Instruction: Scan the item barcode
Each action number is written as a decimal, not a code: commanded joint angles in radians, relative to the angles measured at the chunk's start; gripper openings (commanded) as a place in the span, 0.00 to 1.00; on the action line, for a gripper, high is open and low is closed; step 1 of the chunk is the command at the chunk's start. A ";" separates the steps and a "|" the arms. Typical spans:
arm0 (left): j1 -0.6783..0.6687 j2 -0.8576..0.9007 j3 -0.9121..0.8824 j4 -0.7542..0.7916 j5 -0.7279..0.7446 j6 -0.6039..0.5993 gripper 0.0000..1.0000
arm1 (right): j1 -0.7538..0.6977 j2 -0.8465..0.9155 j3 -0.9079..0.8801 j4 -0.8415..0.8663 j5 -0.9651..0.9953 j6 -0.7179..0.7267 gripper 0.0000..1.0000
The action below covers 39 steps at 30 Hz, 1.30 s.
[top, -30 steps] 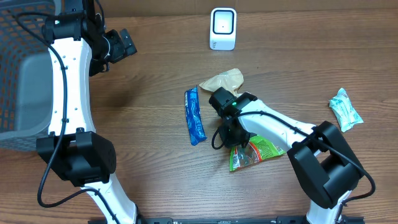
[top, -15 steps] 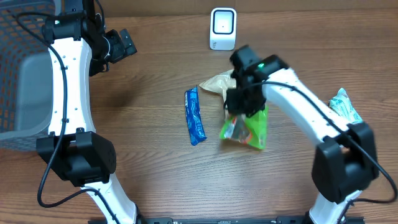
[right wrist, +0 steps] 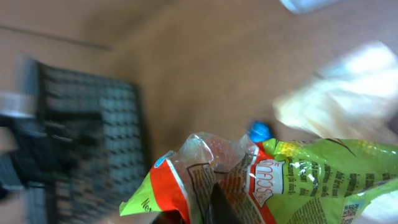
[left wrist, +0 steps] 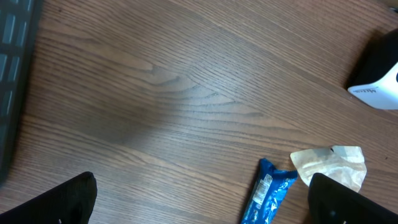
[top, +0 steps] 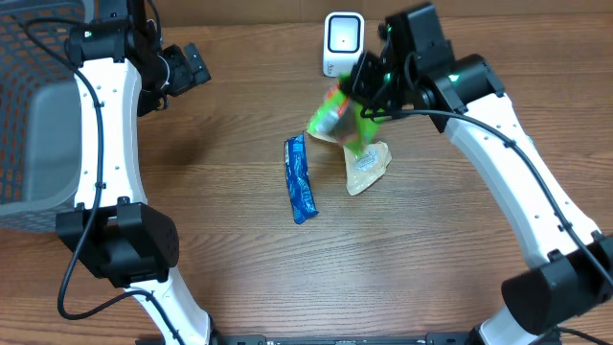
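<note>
Green snack bag (top: 341, 117) hangs in the air in the right gripper (top: 364, 94), whose fingers are pinched tight on its crinkled top edge; in the right wrist view one dark finger (right wrist: 221, 203) presses against the clear and orange part of the bag (right wrist: 292, 180), with the printed green side spreading off to the right. Seen from overhead, the bag sits just in front of the white scanner (top: 344, 44) at the far edge of the wooden table (top: 230, 249), and it looks smeared with blur, so no barcode can be made out. Below it on the table lies a pale tan packet (top: 368, 165), partly covered by the bag, and just to that packet's left lies a blue wrapped bar (top: 300, 179), lengthwise toward the scanner. The left gripper (top: 189, 65) is near the far left of the table, well apart from the bag, with its fingers (left wrist: 69, 199) spread as wide as they go and nothing between them. Its wrist camera looks down on bare wood, the blue bar (left wrist: 267, 194), the tan packet (left wrist: 329, 164) and a corner of the scanner (left wrist: 380, 82). A grey mesh basket (top: 27, 115) stands at the left edge.
</note>
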 commanded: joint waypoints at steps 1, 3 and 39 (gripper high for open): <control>-0.003 0.003 -0.003 0.003 0.004 0.025 1.00 | -0.003 -0.092 0.045 0.098 -0.030 0.149 0.04; -0.003 0.003 -0.003 0.003 0.004 0.025 1.00 | -0.004 -0.106 0.045 0.161 -0.030 0.180 0.04; -0.003 0.003 -0.003 0.003 0.004 0.025 1.00 | 0.004 -0.006 0.020 -0.348 0.349 -0.220 0.04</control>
